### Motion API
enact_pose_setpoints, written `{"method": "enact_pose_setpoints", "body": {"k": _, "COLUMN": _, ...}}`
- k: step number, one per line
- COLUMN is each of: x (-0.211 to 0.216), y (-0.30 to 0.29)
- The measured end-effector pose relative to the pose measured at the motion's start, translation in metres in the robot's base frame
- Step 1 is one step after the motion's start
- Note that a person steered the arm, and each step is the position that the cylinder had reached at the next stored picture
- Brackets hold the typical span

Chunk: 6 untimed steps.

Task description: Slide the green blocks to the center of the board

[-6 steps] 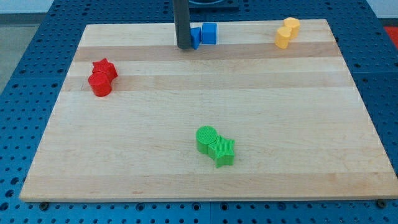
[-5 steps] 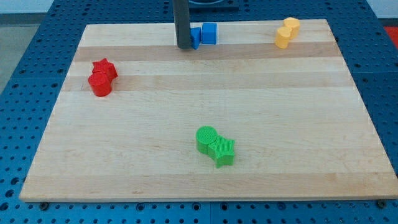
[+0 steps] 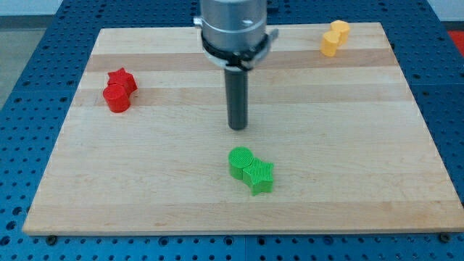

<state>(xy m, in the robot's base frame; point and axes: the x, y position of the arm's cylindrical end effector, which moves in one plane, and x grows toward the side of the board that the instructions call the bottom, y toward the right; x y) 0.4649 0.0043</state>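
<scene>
Green blocks: a green cylinder and a green star, touching each other, star just right of and nearer than the cylinder. They sit a bit near of the middle of the table, so I'd say the job is mostly still to do: both need a short shove toward the far side. No contact yet.

Only one view, so that's it for angles. The arm hangs straight down from the far side, rod upright, and my tip sits close to the table's middle, just far of the cylinder with a small gap. No jaws on this rig, nothing to open or close.

Elsewhere: two red blocks at the left, two yellow blocks at the far right corner.
</scene>
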Motion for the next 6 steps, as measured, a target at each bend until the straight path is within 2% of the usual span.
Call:
{"method": "enact_pose_setpoints", "body": {"k": 2, "x": 0.037, "y": 0.076}}
{"method": "enact_pose_setpoints", "body": {"k": 3, "x": 0.075, "y": 0.1}}
{"method": "enact_pose_setpoints", "body": {"k": 4, "x": 0.111, "y": 0.109}}
{"method": "enact_pose_setpoints", "body": {"k": 5, "x": 0.129, "y": 0.104}}
{"method": "enact_pose_setpoints", "body": {"k": 6, "x": 0.131, "y": 0.089}}
